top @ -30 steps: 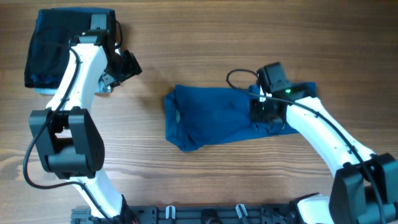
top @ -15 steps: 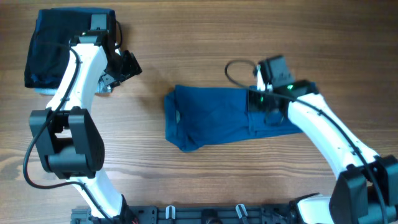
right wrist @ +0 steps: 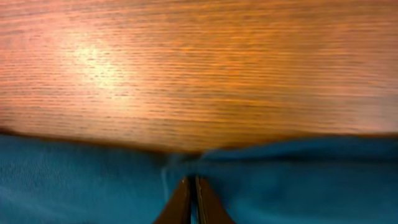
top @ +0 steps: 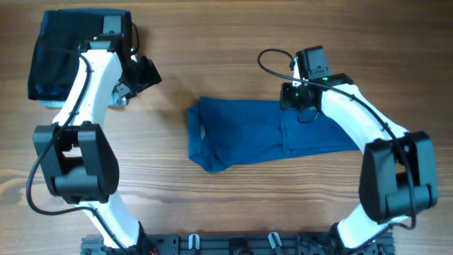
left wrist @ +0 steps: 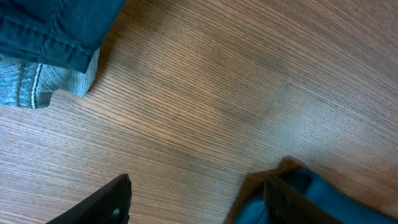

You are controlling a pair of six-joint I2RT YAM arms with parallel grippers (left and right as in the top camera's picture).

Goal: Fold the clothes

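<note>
The medium-blue polo shirt [top: 241, 138] lies as a long flat strip across the middle of the table, with a crease about two thirds of the way to the right. My right gripper [top: 295, 108] is at the shirt's far edge. In the right wrist view its fingers [right wrist: 190, 186] are pressed together over the blue cloth [right wrist: 74, 180], with a thin sliver of cloth between the tips. My left gripper [top: 145, 74] is open and empty above bare wood, left of the shirt. In the left wrist view [left wrist: 199, 199] a corner of the shirt [left wrist: 311, 196] shows by the right finger.
A stack of folded dark navy garments with a pale blue edge [top: 64, 53] lies at the far left corner, under my left arm; it also shows in the left wrist view [left wrist: 50, 31]. The wooden table [top: 226, 205] runs to a black rail at the front edge.
My right gripper has moved from the middle of the shirt's right part back to its far edge. The shirt's right end now lies flat. The left arm has not moved.
</note>
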